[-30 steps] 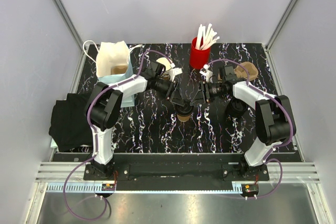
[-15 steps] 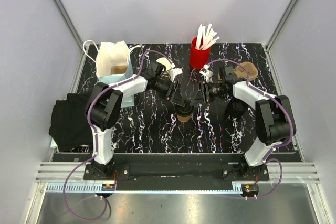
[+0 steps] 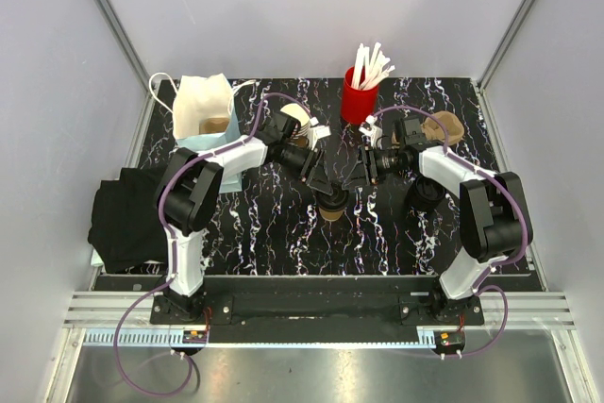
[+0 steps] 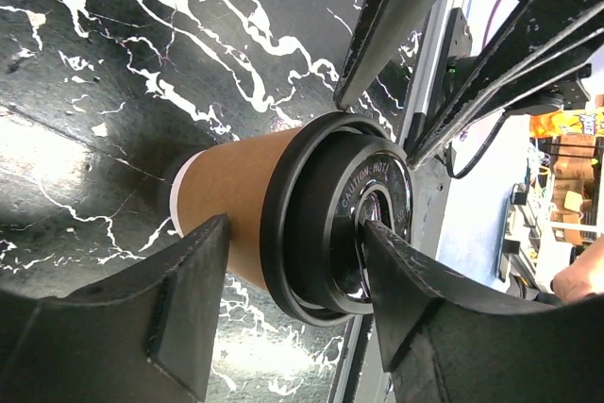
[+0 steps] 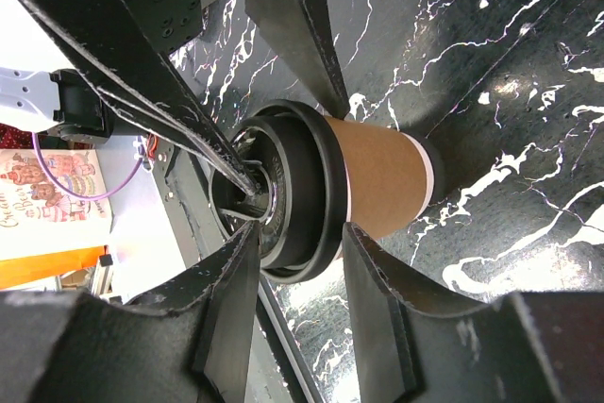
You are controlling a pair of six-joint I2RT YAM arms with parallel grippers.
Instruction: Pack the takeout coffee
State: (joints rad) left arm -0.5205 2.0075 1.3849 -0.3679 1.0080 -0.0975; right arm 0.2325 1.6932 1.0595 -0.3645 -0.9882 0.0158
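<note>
The takeout coffee (image 3: 331,206), black lid (image 4: 321,200) on, stands well nearer my bases than the red cup (image 3: 359,101). My left gripper (image 4: 297,233) is spread, one tip touching the lid's top. My right gripper (image 5: 299,238) straddles the lid's rim; whether it grips, I cannot tell.

Robot lab, test-cell setup. I worked inside a booth of plain white panels (image 3: 311,7) framed by aluminium struts (image 3: 111,16). My arm bases (image 3: 179,304) were bolted to a slotted metal rail (image 3: 311,309), and purple cables (image 3: 117,342) hung loose below it. The tabletop (image 3: 264,224) was black marble-print. Beyond its edge my left wrist camera caught stacked cardboard boxes (image 4: 571,153).
</note>
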